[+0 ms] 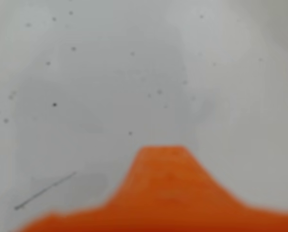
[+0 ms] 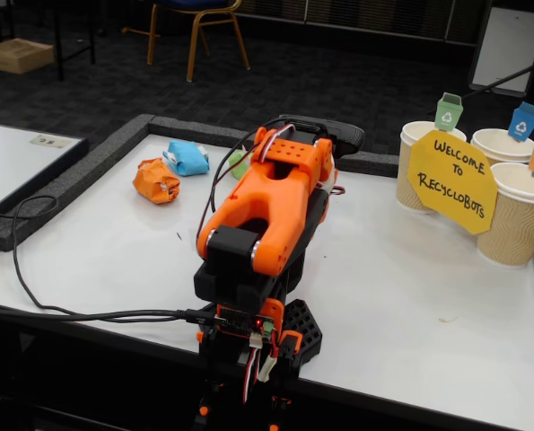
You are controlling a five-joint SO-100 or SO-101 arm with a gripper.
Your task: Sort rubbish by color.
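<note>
A yellow octagonal paper sign [image 2: 451,182] leaning against beige paper cups [image 2: 518,214] reads "WELCOME TO RECYCLOBOTS" in the fixed view; no other text is legible.

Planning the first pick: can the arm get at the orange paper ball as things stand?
Probably yes. The orange paper ball lies in the open on the table, with only bare surface between it and the folded arm. The blue ball sits just behind it, so a careless grasp might nudge that one.

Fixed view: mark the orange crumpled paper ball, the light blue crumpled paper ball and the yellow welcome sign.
orange crumpled paper ball [image 2: 155,180], fixed view, middle of ball.
light blue crumpled paper ball [image 2: 188,158], fixed view, blue upper face.
yellow welcome sign [image 2: 452,180], fixed view, centre of lettering.
</note>
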